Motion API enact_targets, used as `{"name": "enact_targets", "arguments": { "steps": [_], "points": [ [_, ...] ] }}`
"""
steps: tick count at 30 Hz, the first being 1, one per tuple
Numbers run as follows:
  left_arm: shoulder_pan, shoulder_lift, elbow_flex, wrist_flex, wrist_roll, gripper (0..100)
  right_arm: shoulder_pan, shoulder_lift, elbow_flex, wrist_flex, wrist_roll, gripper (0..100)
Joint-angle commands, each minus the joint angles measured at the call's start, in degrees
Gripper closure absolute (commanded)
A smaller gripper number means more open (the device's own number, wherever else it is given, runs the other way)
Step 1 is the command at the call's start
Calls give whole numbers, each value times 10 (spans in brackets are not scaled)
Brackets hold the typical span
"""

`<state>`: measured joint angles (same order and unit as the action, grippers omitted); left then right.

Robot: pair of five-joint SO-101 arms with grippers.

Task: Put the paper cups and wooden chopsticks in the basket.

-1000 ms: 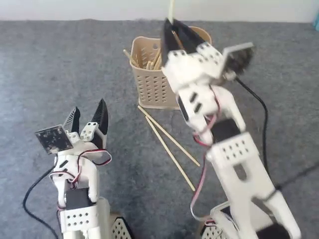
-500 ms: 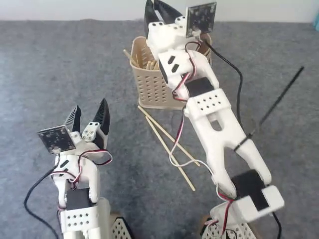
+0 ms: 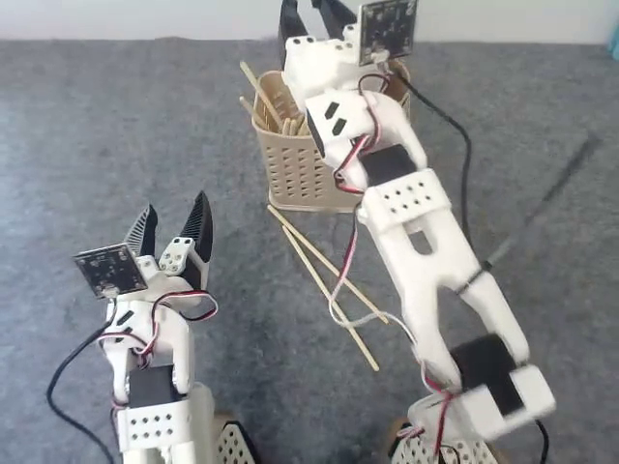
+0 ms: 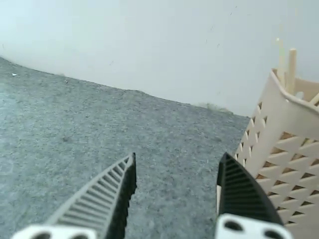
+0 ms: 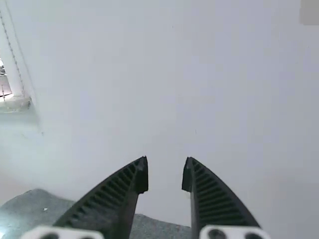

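A beige slotted basket (image 3: 295, 169) stands at the far middle of the grey carpet, with several wooden chopsticks (image 3: 262, 94) sticking out of it. Two more chopsticks (image 3: 305, 241) lie crossed on the carpet just in front of it. My right gripper (image 3: 311, 14) is stretched out above and past the basket's far rim, open and empty. In its own view, my right gripper (image 5: 165, 167) faces the white wall. My left gripper (image 3: 176, 205) hovers open at the near left. Its wrist view has the left gripper (image 4: 178, 164) beside the basket (image 4: 284, 144).
The white wall runs along the carpet's far edge. A black cable (image 3: 542, 208) trails across the carpet on the right. Both arm bases stand at the near edge. Open carpet lies to the left of the basket.
The right arm has stretched farther out over the basket and let go of the chopstick it held. A chopstick now leans out at the basket's left rim. The left arm stayed put.
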<state>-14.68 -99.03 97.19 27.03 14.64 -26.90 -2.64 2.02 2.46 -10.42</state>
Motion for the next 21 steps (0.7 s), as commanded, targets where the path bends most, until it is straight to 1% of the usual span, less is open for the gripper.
{"name": "enact_targets", "arguments": {
  "steps": [1, 5, 11, 13, 16, 19, 21],
  "points": [
    [0, -9, -4, -7, -6, 746, -7, -166, -4, 219, 6, 876],
    [1, -9, -4, -7, -4, 746, -16, -247, -1, 400, 5, 876],
    [4, -8, -4, -6, -1, 746, -7, -323, -1, 588, -46, 876],
    [4, -8, -5, -3, -1, 746, -7, -340, -1, 644, -50, 876],
    [12, -8, -14, 25, -1, 746, -6, -349, 6, 719, -50, 876],
    [33, -8, -22, 55, -1, 746, -4, -355, 39, 764, -50, 876],
    [40, -8, -22, 62, -1, 746, -4, -356, 57, 794, -50, 876]
  ]
}}
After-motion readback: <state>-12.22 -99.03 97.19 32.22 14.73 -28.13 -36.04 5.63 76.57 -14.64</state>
